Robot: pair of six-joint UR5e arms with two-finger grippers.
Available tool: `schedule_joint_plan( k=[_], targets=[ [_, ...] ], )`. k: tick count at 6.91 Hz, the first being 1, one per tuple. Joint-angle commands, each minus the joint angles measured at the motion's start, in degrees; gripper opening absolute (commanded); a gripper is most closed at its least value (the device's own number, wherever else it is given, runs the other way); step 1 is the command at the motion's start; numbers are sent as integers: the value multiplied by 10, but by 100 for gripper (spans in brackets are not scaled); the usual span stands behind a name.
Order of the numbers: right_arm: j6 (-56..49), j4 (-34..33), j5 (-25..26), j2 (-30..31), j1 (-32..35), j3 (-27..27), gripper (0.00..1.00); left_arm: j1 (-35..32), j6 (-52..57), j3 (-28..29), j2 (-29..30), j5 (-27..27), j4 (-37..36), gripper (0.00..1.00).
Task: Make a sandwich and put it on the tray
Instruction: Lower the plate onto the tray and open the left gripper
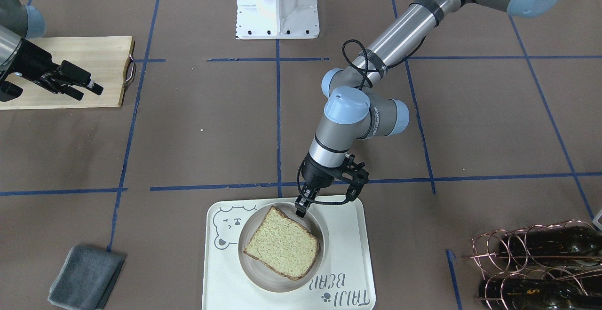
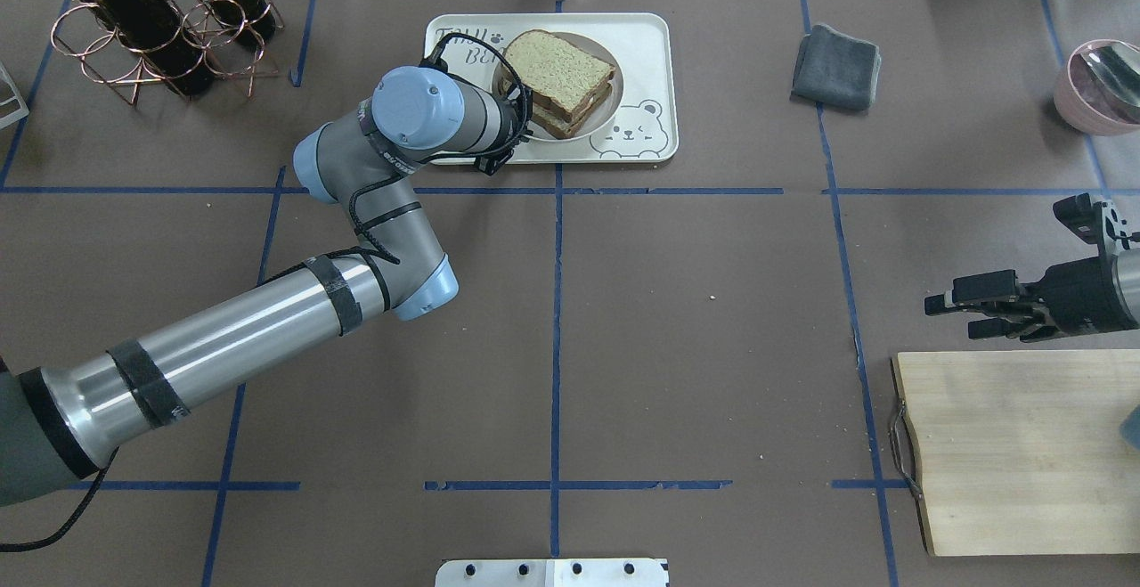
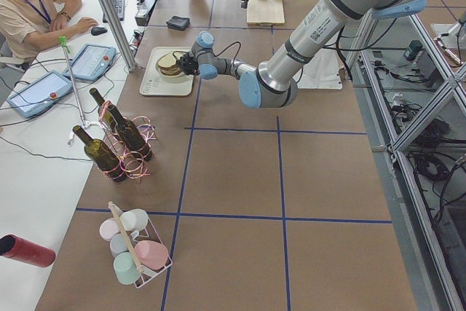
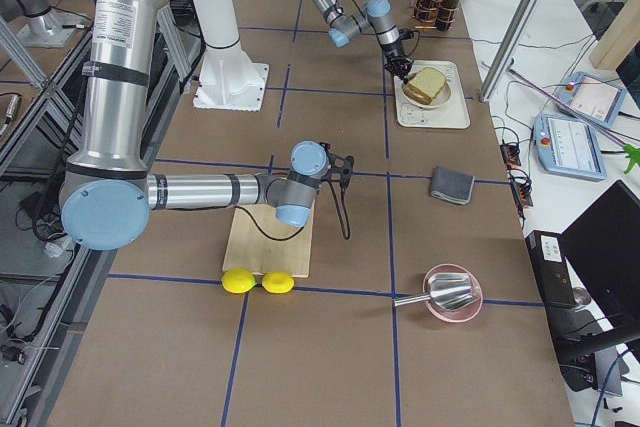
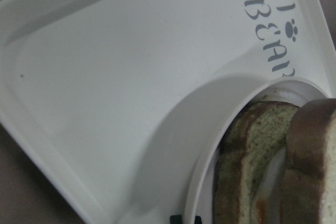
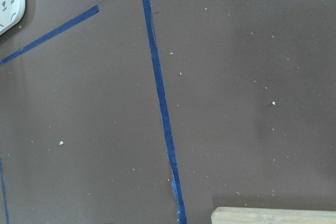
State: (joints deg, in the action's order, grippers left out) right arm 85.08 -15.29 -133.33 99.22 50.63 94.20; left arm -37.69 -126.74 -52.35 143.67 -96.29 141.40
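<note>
The sandwich [image 1: 282,244], two tan speckled bread slices with dark crust, lies on a small round beige plate [image 1: 263,282] that rests on the off-white bear tray [image 1: 348,263]. The overhead view shows the sandwich [image 2: 557,66], plate [image 2: 610,79] and tray [image 2: 650,44] too. In the left wrist view, white egg [image 5: 273,171] shows between the slices [image 5: 262,129]. My left gripper [image 1: 301,209] is down at the plate's near rim, its fingers closed on the rim [image 5: 210,166]. My right gripper [image 2: 948,318] is open and empty, well above the table beside the cutting board.
A pale wooden cutting board [image 2: 1024,444] lies at my right. A folded grey cloth [image 2: 835,66] lies right of the tray. A copper wire rack with wine bottles [image 2: 151,26] stands at far left. A pink bowl [image 2: 1100,88] sits at far right.
</note>
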Motion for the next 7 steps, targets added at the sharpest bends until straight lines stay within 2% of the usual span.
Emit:
schedule_joint_plan(
  k=[1,3,4,6,7],
  targets=[
    [0,0,0,-1,0,-5,100,-1,5,1,0,1,18,35],
    [-2,1,0,-1,0,-9,100,-5,35,-5,-2,0,18,32],
    [-2,1,0,-1,0,-9,100,-7,44,-33,-10,0,17,30],
    [-2,1,-1,-2,0,-9,100,-6,81,-188,-113,-6,10,29],
    [-2,1,-4,-3,0,-9,100,-5,107,-230,-146,-21,1,30]
  ],
)
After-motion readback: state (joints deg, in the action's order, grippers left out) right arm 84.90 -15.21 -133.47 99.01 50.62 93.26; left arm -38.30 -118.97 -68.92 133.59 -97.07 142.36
